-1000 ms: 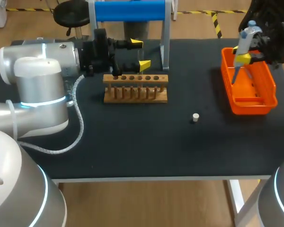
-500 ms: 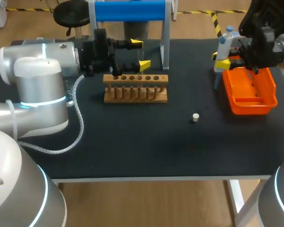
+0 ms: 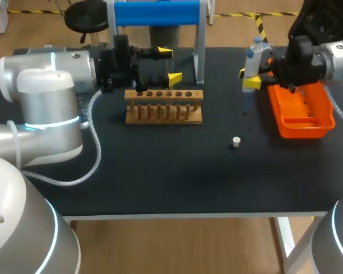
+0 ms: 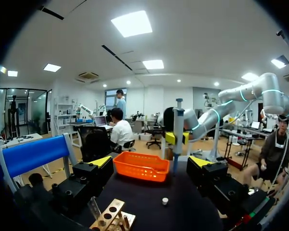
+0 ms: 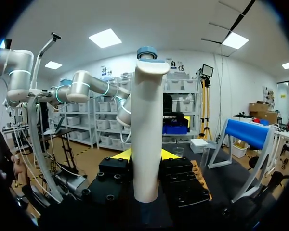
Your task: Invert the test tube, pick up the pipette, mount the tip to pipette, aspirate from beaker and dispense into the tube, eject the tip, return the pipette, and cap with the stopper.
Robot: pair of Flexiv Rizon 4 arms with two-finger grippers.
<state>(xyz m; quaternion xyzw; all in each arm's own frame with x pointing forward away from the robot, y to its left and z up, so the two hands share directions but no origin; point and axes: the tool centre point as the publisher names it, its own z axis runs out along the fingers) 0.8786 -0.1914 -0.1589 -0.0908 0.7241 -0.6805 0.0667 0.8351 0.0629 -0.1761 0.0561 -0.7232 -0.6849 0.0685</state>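
The head camera looks down on the table (image 3: 160, 182) from above its near edge. The left wrist camera sits low at far left, facing right. The right wrist camera faces left (close behind the pipette (image 5: 147, 130)). All three show the pipette.

**No readable print on the table**

Looking over the table now, and no word, number or label can be made out. The pipette (image 3: 252, 61) shows its white body close up in the right wrist view, with no lettering legible on it. The wooden rack (image 3: 163, 107), the orange tray (image 3: 302, 130) and the small stopper (image 3: 236, 141) give nothing to read from any view either.
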